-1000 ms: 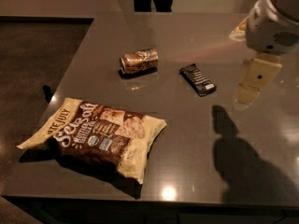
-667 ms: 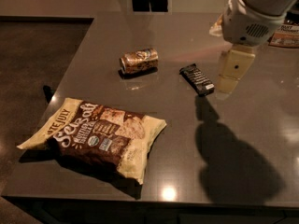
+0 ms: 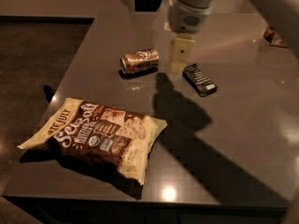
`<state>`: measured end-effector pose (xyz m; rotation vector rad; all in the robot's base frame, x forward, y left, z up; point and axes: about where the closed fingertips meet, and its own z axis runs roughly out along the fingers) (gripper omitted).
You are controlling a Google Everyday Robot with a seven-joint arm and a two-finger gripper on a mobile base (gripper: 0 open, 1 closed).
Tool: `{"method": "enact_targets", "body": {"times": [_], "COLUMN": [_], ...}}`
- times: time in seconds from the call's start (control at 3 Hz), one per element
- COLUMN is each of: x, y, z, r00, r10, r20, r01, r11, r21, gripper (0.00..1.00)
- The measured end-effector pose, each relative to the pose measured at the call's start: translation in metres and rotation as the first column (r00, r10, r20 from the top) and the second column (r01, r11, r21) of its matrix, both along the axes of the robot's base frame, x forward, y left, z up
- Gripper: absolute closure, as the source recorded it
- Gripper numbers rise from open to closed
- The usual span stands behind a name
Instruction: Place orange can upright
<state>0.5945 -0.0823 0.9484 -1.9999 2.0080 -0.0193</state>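
Fingers [image 3: 182, 52] of pale plastic hang below the arm's grey wrist, and we cannot tell whether they are apart or together, since they show as one block. They carry nothing. We place the gripper [image 3: 178, 70] above the dark grey worktop [image 3: 243, 139], just beside the right end of the small orange-brown and gold metal drink can [image 3: 139, 60], between it and the flat black bar wrapper [image 3: 200, 79]. It does not seem to touch either one.

That can lies on its side, its long axis running roughly left to right, toward the back of the worktop. It is well apart from the large brown and cream snack bag [image 3: 96, 136], which rests near the front left corner.

We judge the step in hand to be the reach: nothing is grasped and the can is not yet upright.

The next move, as we read it, calls for a short shift left and down so the gripper straddles the can's round body across its width. Then come a firm hold, a lift, and a quarter turn so the can comes down on its flat base. A can lying like this may roll if nudged off centre, so we would favour a square, steady approach.
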Motion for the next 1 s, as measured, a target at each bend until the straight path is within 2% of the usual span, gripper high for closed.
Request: {"method": "enact_targets", "body": {"times": [0.33, 0.67, 1.0], "x": [0.035, 0.057, 0.065], "y": [0.042, 0.086, 0.104], "z": [-0.021, -0.05, -0.067], "r00": [0.9983, 0.9923, 0.9879], "r10": [0.056, 0.117, 0.144], "r20": [-0.017, -0.038, -0.056], "r01": [-0.057, -0.12, -0.149], "r11": [0.998, 0.99, 0.984], "r21": [-0.03, -0.071, -0.099], "gripper": [0.0, 0.0, 0.0]}}
